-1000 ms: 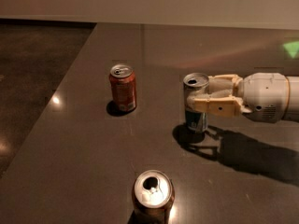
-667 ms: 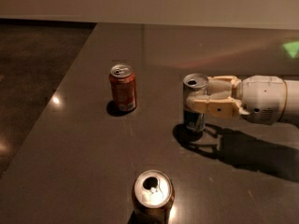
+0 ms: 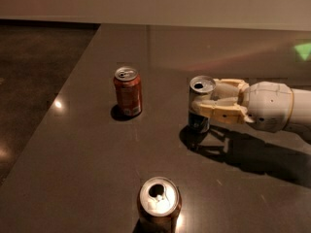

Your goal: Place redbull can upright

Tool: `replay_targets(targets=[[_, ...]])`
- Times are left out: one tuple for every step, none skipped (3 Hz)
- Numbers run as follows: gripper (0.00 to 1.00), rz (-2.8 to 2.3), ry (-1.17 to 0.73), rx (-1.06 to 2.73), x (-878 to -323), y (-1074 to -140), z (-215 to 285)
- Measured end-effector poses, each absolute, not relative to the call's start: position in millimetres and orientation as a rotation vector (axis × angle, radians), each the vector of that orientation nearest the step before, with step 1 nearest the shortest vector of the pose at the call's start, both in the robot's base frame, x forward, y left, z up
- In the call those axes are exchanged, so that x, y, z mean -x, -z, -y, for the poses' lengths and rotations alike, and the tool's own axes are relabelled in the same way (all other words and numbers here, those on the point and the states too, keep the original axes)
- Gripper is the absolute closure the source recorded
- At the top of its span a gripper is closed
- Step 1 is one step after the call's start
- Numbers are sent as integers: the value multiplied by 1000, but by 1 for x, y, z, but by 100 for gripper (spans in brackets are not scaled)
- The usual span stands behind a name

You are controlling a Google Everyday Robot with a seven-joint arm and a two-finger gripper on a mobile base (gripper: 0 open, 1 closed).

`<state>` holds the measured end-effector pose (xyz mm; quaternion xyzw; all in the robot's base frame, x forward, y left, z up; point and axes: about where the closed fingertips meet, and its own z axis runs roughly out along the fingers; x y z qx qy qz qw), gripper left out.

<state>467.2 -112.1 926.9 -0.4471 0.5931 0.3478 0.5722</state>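
The redbull can (image 3: 198,114) is slim, silver and blue, and stands upright on the dark table (image 3: 87,149) right of centre. My gripper (image 3: 206,102) reaches in from the right, its cream fingers (image 3: 221,110) wrapped around the can's upper half. The can's base rests on or just above the tabletop; its open top shows.
A red-orange soda can (image 3: 128,91) stands upright to the left of the redbull can. A brownish can (image 3: 158,204) with a wide silver top stands near the front edge. The table's left edge runs diagonally, with dark floor beyond it.
Almost nothing has moved; the gripper stays on the can in the same place.
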Motion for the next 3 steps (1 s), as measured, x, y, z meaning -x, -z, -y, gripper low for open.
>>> replay_targets(targets=[[24,-1410,-792,1013,-476,-919,116],[1,-1424,-797,987,-481,-914,118],[0,-1424,-797,988,-481,-914,117]])
